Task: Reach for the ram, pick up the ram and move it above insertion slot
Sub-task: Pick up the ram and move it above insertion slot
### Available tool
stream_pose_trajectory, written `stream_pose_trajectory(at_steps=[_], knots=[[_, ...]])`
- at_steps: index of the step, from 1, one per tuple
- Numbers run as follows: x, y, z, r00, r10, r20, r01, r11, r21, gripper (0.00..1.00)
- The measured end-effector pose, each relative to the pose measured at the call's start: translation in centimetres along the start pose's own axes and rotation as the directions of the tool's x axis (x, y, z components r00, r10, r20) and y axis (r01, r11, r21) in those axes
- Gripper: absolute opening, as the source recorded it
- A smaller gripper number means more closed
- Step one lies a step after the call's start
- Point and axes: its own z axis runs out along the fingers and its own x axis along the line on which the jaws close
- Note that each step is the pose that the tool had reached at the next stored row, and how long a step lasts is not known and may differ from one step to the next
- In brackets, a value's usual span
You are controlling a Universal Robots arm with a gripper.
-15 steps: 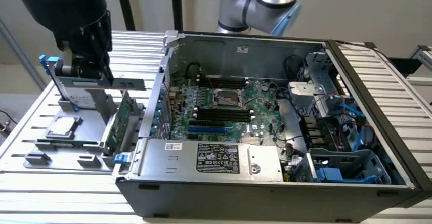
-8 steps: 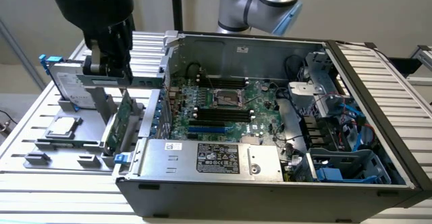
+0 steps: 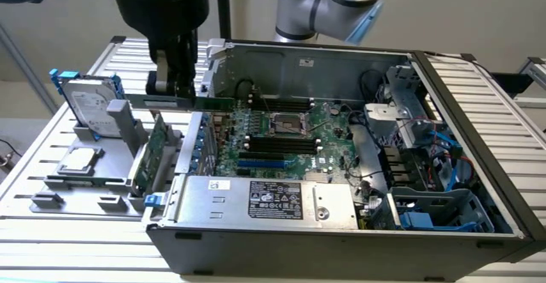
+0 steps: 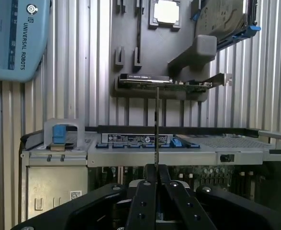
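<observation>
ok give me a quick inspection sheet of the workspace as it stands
surface: slatted metal table carrying a grey parts fixture and an open computer case
job's things: ram held edge-on in the hand, lifted above the fixture, at the case's wall on the exterior view's left; black and blue memory slots on the motherboard sit empty
clutter: hard drive upright in the fixture, expansion card standing in it, processor lying flat
grippers: hand shut on the ram
cables: black and blue leads bundled inside the case, on the exterior view's right
surroundings: plain pale wall
</observation>
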Motion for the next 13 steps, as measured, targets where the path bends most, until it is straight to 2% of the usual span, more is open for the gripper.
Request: stream_pose_trajectory(at_steps=[7, 13], knots=[[0.0, -3.06, -0.13, 1.0, 0.001, 0.0002, -0.001, 1.0, -0.0083, 0.13], [-0.5, -4.88, -0.14, 1.0, 0.002, -0.0002, -0.002, 0.9999, -0.0115, 0.13]])
